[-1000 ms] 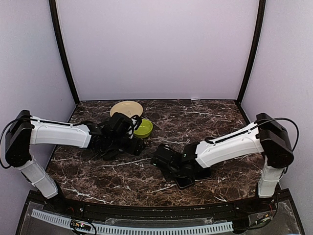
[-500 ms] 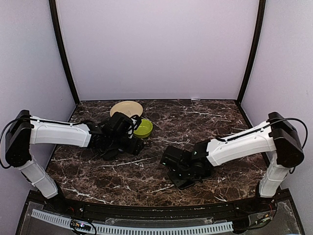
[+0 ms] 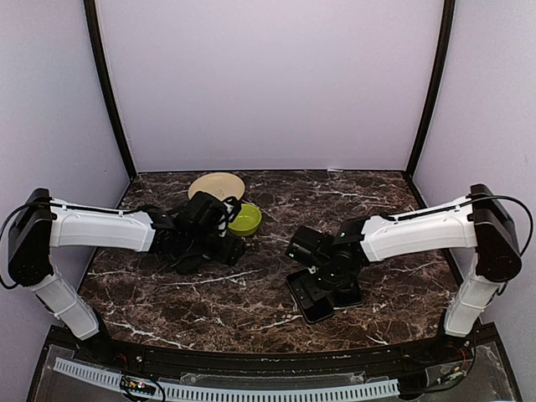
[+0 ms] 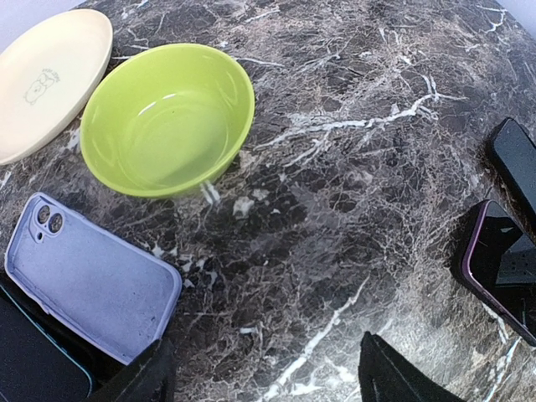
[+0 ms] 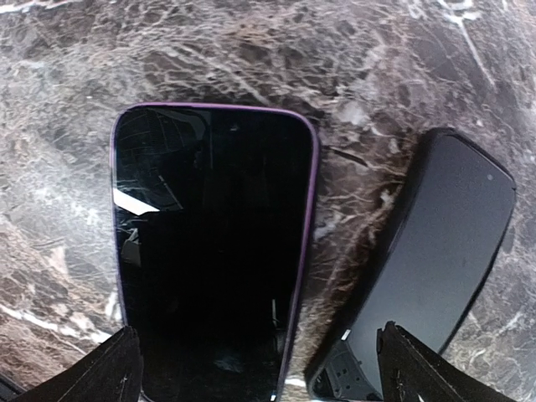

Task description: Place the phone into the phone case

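The phone [image 5: 209, 251], a black glossy slab with a thin purple rim, lies flat on the marble and also shows in the top view as phone [image 3: 308, 298]. My right gripper [image 5: 268, 373] hovers over its near end, open, with nothing between the fingers. The phone case [image 4: 92, 280], pale lavender with a camera cutout, lies open side up beside my left gripper [image 4: 268, 385]. That gripper is open and empty, its left finger [image 4: 146, 377] close to the case's corner. In the top view the case is hidden under the left arm.
A second dark slab [image 5: 444, 260] lies just right of the phone. A green bowl [image 4: 167, 117] and a cream plate [image 4: 46, 75] stand behind the case. Another dark phone [image 4: 33, 360] lies partly under the case's near edge.
My right gripper has gone from shut to wide open, letting the phone lie on the table, and the arm has drawn back and to the right. The left arm has stayed put.
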Available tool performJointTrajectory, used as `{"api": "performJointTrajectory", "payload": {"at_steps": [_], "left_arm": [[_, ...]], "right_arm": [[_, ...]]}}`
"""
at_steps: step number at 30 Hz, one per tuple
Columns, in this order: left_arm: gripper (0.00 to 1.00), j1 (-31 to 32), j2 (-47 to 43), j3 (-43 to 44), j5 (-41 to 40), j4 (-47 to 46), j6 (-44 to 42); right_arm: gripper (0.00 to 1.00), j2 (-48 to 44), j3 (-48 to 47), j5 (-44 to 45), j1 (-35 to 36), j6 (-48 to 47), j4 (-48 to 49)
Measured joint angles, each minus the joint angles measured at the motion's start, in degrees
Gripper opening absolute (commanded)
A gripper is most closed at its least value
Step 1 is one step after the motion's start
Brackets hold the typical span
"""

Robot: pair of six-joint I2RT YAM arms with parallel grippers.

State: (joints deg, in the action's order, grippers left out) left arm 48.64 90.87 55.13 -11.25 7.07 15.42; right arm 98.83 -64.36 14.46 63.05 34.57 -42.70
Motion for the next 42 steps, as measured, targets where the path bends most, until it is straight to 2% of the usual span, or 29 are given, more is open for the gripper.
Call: {"api": "performJointTrajectory", "payload": {"at_steps": [7,10,16,27,31,34,36,37,39,42], "left_arm": [[0.77,0.0,0.0,0.0,0.02,0.37,0.0],[0.77,0.0,0.0,0.0,0.07,0.37,0.0],[0.77,0.0,0.0,0.0,0.15,0.39,0.02],[0.75,0.0,0.26,2.16,0.48,2.03,0.07],[0.77,0.0,0.24,2.12,2.69,1.07,0.31],[0.83,0.0,-1.55,-0.94,7.48,-4.46,1.16],[0.94,0.11,-5.14,-6.29,11.65,-11.06,2.71],[0.96,0.33,-7.1,-9.38,13.38,-15.32,3.58],[0.98,1.36,-10.12,-14.45,16.61,-23.89,5.95],[0.99,4.57,-11.19,-17.33,19.45,-33.94,8.02]], "right_arm": [[0.98,3.26,-0.17,-3.43,0.0,-0.33,2.78],[0.93,4.92,0.09,-5.2,0.0,-0.46,4.24],[0.68,5.55,0.24,-5.14,0.0,0.33,5.75],[0.28,6.58,-1.57,-1.55,1.49,0.15,3.8],[0.1,5.81,-0.85,0.26,2.34,-0.63,5.11],[0.1,2.45,2.67,2.47,3.26,-1.68,9.42],[0.1,-1.22,5.01,4.7,3.85,-2.45,12.41],[0.1,-4.42,6.75,6.67,4.59,-3.08,15.13],[0.1,-9.22,8.57,9.53,5.99,-4.17,19.15],[0.08,-15.15,10.56,14.05,8.5,-6.75,27.8]]}}
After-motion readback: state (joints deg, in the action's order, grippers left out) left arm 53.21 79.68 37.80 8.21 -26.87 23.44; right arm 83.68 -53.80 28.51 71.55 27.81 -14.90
